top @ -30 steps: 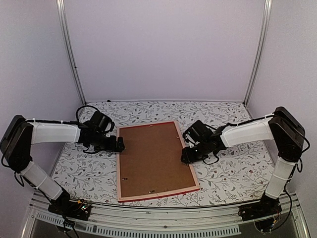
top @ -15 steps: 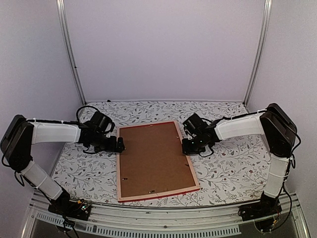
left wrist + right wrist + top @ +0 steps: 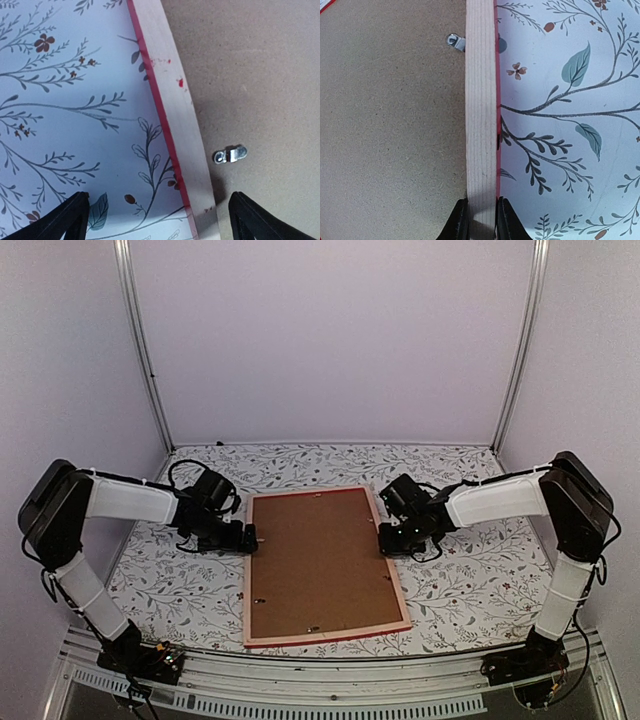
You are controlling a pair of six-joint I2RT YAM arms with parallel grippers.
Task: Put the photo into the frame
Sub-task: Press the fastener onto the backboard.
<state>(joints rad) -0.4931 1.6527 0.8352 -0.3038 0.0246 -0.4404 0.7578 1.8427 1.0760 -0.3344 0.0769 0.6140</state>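
1. Starting at the near edge, we see the frame (image 3: 330, 632) lying flat on the floral tablecloth (image 3: 470, 585), back side up. Its near short rail is closest to the arm bases and sits roughly midway between them.
2. Its long axis runs away from us toward the back wall. Pale wood faces up, and a thin red line shows along the outer edges.
3. A brown backing board (image 3: 320, 560) fills the opening. Only the overhead view shows it whole, with both arms reaching in from either side to the long rails in the frame's far half.
4. The wrist views give us what the overhead view cannot: the wood grain, red paint flecks on the left rail, and a small metal turn clip (image 3: 230, 155) lying on the board just inside that rail.
5. The left gripper (image 3: 250, 537) stands wide open and holds nothing. One of its fingers (image 3: 75, 217) is over the cloth and the other over the board, with the left long rail between them.
6. The right gripper (image 3: 385, 540) is clamped on the right long rail. Its fingers (image 3: 460, 220) press the pale wood from both sides, one at the board side and one at the red outer edge.
7. Farther along that rail, a second turn clip (image 3: 455, 41) sits against the rail's inner edge.
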